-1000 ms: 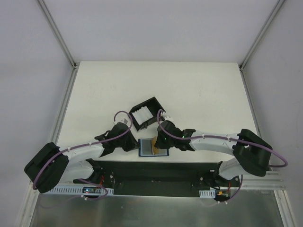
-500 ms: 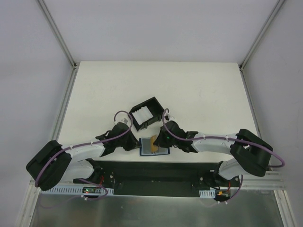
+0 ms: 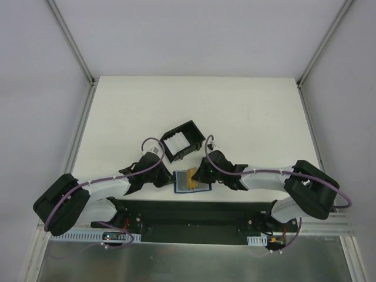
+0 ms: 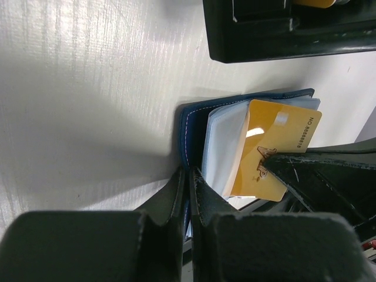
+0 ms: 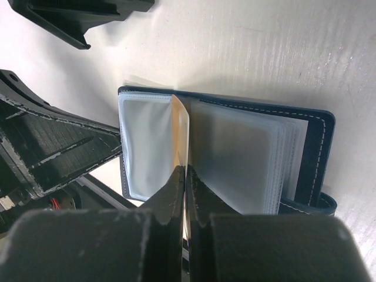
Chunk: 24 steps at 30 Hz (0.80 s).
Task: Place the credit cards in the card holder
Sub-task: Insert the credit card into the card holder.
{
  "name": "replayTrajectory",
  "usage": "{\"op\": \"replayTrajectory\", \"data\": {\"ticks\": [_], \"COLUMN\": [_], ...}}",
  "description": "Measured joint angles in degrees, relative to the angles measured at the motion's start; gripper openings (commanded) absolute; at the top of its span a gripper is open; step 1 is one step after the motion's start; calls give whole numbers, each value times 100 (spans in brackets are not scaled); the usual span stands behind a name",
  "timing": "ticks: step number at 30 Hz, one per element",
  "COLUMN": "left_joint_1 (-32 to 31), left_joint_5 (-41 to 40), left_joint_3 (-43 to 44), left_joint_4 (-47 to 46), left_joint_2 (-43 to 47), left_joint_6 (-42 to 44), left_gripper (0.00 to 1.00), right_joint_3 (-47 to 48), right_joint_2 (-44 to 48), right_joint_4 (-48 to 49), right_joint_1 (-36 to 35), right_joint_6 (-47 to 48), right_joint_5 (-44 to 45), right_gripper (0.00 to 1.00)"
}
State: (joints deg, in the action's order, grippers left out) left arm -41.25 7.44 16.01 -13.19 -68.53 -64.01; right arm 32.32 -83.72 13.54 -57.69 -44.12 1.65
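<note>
Sliding rightward since a second ago, our right gripper (image 5: 184,170) pinches the tan credit card (image 4: 276,147) among the open card holder's (image 4: 191,123) clear sleeves. Our left gripper (image 4: 188,173) clamps its cover near the white table's (image 3: 247,117) front edge. Beyond stands a black box frame (image 3: 183,141), with grey walls (image 3: 194,35) behind it.

Setting: robotics lab test cell. Evidence follows.

- White table (image 3: 247,111) boxed in on the left, right and far sides by plain pale wall panels (image 3: 194,35). The panels are framed by aluminium posts (image 3: 70,40) that meet the far corners.
- Two white-and-black jointed arms, left arm (image 3: 100,189) and right arm (image 3: 267,176), are fixed to a black base plate (image 3: 194,218) at the near edge.
- Purple cables (image 3: 150,140) run exposed along both arms.
- Bare circuit board (image 3: 116,237) sits on a slotted white rail by the left base.
- Brushed sheet metal (image 3: 188,261) lies nearest the camera.
</note>
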Motion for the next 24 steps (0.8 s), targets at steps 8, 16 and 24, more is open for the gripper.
{"op": "replayTrajectory", "data": {"ticks": [8, 16, 24], "left_joint_1": [0, 0, 7], "left_joint_5": [-2, -26, -31], "left_joint_3": [0, 2, 2], "left_joint_4": [-87, -181, -203], "left_joint_2": [-94, -190, -208], "left_joint_6": [-9, -87, -162], "left_gripper": [0, 0, 0], "right_joint_3": [-116, -310, -417], "right_joint_2": [-11, 61, 129], "right_joint_4": [286, 457, 522], "right_joint_1": [173, 306, 341], "right_joint_6": [254, 264, 234], "right_joint_5": [-334, -544, -686], "right_gripper": [0, 0, 0]}}
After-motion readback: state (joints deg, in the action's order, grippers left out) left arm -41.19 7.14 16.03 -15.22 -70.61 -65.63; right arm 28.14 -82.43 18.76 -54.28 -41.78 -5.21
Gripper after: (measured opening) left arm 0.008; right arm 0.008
